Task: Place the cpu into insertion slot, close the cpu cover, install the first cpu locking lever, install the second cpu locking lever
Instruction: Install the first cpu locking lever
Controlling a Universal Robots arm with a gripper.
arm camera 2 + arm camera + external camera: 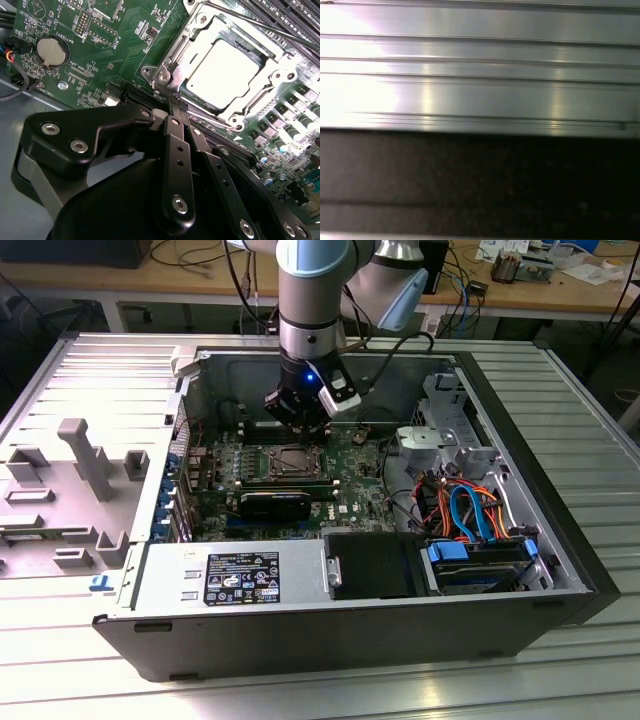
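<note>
Silver-topped square cpu point(225, 70) sits in the metal-rimmed insertion slot point(197, 47) under the silvery cpu cover point(280, 75); black gripper point(176, 102), fingers pressed together at its near corner, probably needs steady downward lever pressure.

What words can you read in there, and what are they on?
Black label on the computer's silver box: print too small to read.
Green board: tiny white letters beside the round battery, reading "BATTERY".
The cpu: glaring white, nothing readable.
</note>
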